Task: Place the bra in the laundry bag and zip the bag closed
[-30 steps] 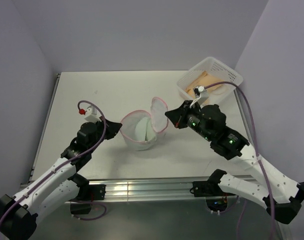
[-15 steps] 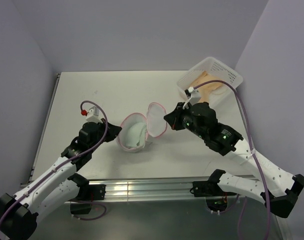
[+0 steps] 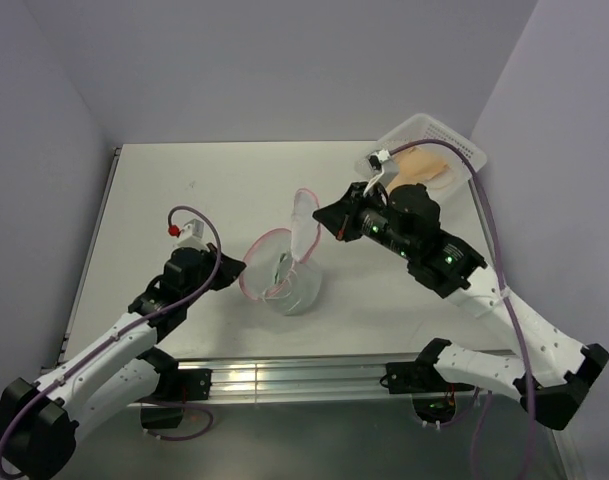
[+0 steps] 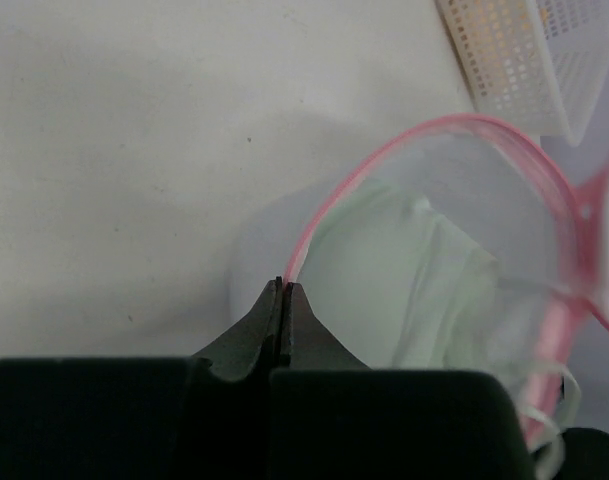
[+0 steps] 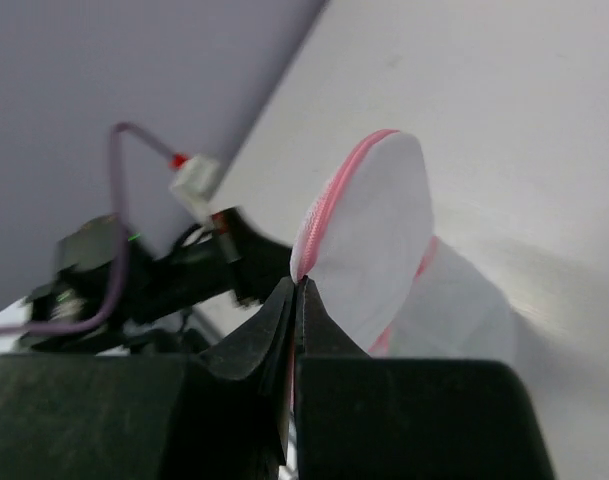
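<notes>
The laundry bag (image 3: 289, 280) is a round white mesh pouch with a pink zipper rim, mid-table, its mouth open. A pale greenish-white bra (image 4: 424, 285) lies inside it. My left gripper (image 3: 236, 270) is shut on the pink rim (image 4: 319, 215) at the bag's left side. My right gripper (image 3: 322, 222) is shut on the pink edge of the round lid flap (image 3: 304, 222) and holds it up above the bag. The flap (image 5: 369, 235) also shows in the right wrist view, standing nearly upright.
A white perforated plastic basket (image 3: 454, 150) stands at the back right with a tan item (image 3: 424, 170) in it, behind the right arm. The basket's corner (image 4: 529, 60) shows in the left wrist view. Walls close the table at back and sides.
My right gripper has moved up and left, lifting the lid flap higher over the bag. The bag has shifted slightly toward the front. My left gripper has followed, still holding the rim.
</notes>
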`<state>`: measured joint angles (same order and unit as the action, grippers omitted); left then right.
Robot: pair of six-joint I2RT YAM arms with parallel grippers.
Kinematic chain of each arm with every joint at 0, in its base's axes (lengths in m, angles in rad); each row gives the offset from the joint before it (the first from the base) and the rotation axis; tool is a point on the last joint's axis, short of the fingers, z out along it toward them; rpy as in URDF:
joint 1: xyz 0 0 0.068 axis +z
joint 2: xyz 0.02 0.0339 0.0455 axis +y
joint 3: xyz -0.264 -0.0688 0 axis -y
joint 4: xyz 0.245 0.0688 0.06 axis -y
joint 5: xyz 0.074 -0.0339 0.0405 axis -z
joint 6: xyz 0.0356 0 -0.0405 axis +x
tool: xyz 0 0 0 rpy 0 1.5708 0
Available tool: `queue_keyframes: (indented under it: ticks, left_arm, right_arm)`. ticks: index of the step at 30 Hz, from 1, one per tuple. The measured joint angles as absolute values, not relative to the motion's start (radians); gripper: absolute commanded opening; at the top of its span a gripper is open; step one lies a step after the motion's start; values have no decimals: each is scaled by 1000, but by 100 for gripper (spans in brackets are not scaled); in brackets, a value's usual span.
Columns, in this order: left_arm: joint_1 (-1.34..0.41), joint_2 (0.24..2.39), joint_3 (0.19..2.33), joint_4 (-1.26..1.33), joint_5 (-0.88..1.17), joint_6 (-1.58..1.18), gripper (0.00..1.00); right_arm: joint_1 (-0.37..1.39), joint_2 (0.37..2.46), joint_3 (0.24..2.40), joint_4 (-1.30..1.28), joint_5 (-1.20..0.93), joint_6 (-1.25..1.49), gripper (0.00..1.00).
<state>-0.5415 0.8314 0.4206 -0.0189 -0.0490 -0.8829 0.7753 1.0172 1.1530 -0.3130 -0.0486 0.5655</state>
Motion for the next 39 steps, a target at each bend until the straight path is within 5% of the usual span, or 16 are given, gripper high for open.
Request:
queue_keyframes:
  ticks: [4,21,25,26,30,34,39]
  left_arm:
    - [-542,792,401,-40,-19,-894,0]
    - [-542,707,381,-88,-8,-904,0]
    - [-542,696,381,-87,-13,-902,0]
    - [-542,698,381,-88,-13,-902,0]
    - [-541,700,381,-86,-13,-902,0]
    - [-541,700,381,-79,-13,-902,0]
    - [-540,698,381,-70,-13,-902,0]
  right_arm:
    - [645,1099,1074,-298,-71,585,0]
    - [633,1020,882,-270,-58,574,1]
    - [607,1071,822,-285,-36,563,33]
    - [606,1076,822,-287,-33,553,54]
    - [614,1044,820,-288,-21,516,82]
    - [676,940,777,-281,3,496,77]
    - [857,851,606,-140,-11,534,50]
